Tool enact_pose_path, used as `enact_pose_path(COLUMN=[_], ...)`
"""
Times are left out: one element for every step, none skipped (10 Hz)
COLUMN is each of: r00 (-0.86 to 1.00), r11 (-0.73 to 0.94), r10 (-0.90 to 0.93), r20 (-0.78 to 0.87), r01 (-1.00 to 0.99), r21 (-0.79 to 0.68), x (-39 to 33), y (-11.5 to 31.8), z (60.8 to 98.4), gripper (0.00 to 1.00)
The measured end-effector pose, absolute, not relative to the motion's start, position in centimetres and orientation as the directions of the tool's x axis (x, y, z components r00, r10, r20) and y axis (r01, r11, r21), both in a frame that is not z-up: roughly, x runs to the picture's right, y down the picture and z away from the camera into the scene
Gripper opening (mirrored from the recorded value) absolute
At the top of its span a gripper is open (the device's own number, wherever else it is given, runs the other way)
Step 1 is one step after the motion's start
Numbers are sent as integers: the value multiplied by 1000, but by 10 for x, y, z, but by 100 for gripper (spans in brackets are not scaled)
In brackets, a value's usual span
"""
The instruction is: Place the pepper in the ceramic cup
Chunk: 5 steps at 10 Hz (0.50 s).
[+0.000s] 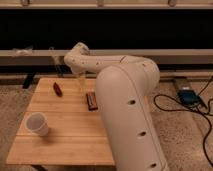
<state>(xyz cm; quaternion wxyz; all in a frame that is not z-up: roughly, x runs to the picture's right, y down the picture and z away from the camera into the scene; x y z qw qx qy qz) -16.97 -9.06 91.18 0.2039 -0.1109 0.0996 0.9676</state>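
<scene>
Hovering spread to the right of the far-left pepper, the end effector looks set to grasp; the ceramic cup stands upright nearer.

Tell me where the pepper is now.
In the camera view, the pepper lies at the far left of the wooden table, left of the hand and left of the dark bar.
</scene>
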Motion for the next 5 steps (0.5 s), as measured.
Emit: enact_pose_path(r00=[-895,-902,-917,-917,-905], r11=[-901,-914,-942,-954,-957], r10=[362,318,196,94,-2], r20=[-261,-292,-348,-387,-425], r01=[-408,-374,-274,-195,-122], r21=[149,158,193,230,263], x=[-169,-168,-164,-162,-158], y=[-91,-94,-100,-105,-114], z=[912,912,912,910,904], gripper=[80,80,80,80,80])
